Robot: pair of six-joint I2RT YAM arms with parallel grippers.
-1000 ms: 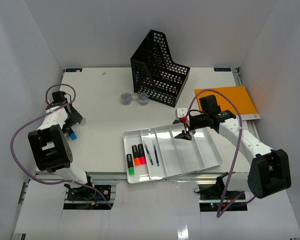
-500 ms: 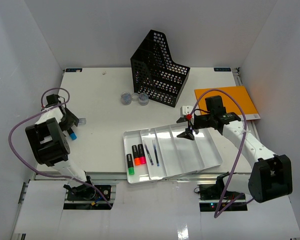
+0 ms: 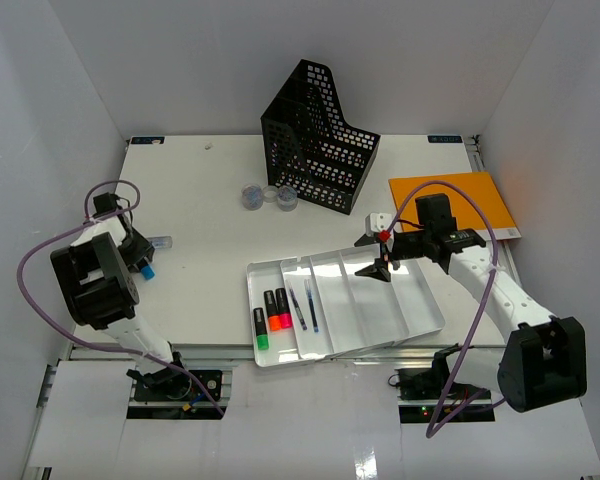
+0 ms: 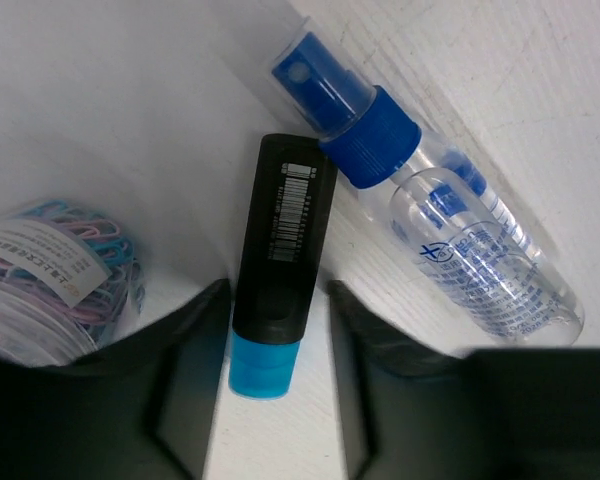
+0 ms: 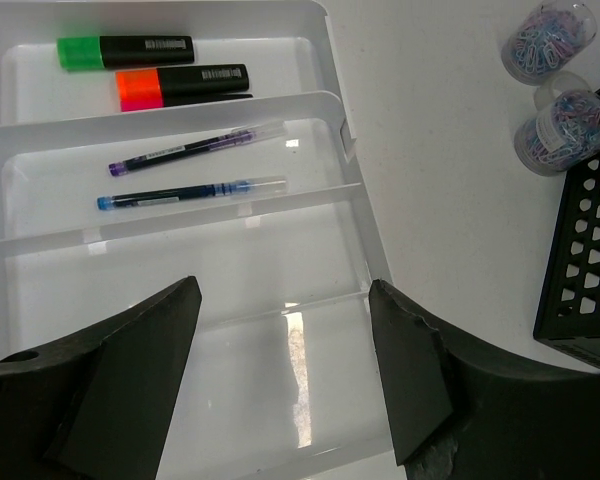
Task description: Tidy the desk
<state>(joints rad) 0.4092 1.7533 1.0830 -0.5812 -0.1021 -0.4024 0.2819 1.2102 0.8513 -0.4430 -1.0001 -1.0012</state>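
Working low over the flat white rectangular desk [image 3: 210,220], walled by white panels.

Far left: closing in with the left gripper [image 4: 278,300], jaws hugging both sides of a black highlighter with a blue cap [image 4: 280,230], pinching or not impossible to tell; just beside it, a clear spray bottle with a blue top [image 4: 460,240]. Right: hovering with the right gripper [image 5: 285,290] above a white compartmented plastic tray [image 3: 415,305], jaws spread, gripping nothing.

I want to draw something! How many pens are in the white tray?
2. A purple pen and a blue pen lie side by side in one compartment of the white tray. None seems hidden.
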